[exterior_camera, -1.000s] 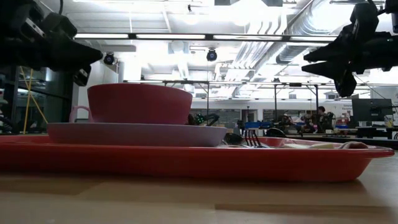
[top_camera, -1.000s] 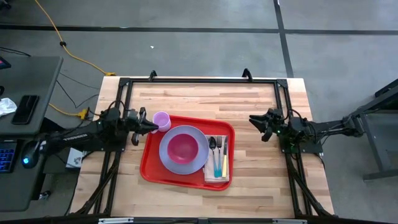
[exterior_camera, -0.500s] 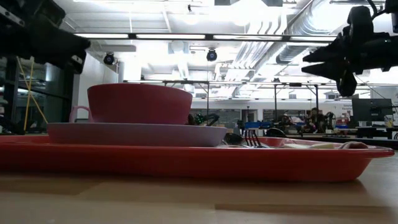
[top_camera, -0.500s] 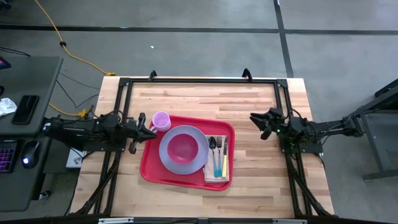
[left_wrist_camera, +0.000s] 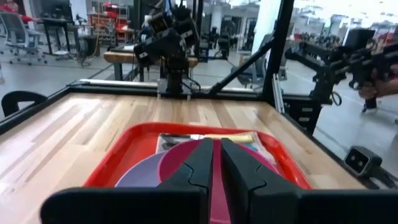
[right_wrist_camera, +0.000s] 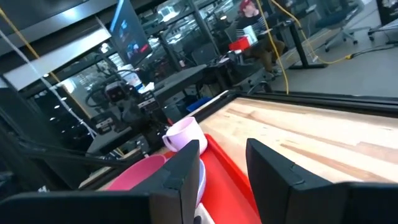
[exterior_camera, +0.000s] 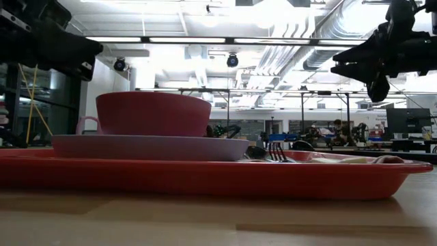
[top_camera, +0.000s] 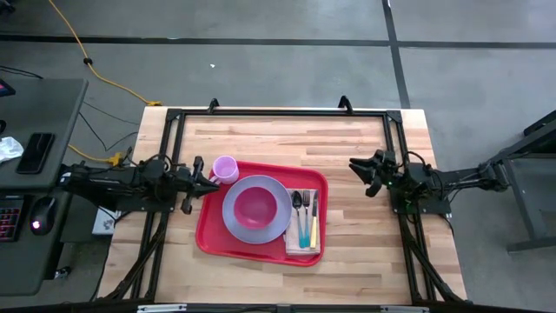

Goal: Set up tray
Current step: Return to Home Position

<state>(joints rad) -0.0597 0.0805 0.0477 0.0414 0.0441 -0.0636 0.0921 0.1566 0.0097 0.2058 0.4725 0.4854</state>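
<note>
The red tray (top_camera: 211, 230) lies mid-table. On it rests a lavender plate (top_camera: 234, 224) carrying a pink bowl (top_camera: 256, 207), with a fork, spoon and knife (top_camera: 304, 219) on a napkin at the tray's right side. A small purple cup (top_camera: 225, 168) stands at the tray's far left corner. My left gripper (top_camera: 211, 179) hovers slightly open just left of the tray, close to the cup, touching nothing. My right gripper (top_camera: 356, 171) hovers open over bare wood right of the tray. The left wrist view looks over the tray (left_wrist_camera: 118, 146) past the slightly open fingers.
A black frame (top_camera: 278, 111) runs along the table's far, left and right edges. Bare wood lies beyond the tray toward the far edge (top_camera: 287, 135) and along the near edge. A side desk with a phone and keyboard (top_camera: 35, 152) stands left of the table.
My left gripper has moved a little toward the table's near edge. The cup, the tray and its load have stayed put.
</note>
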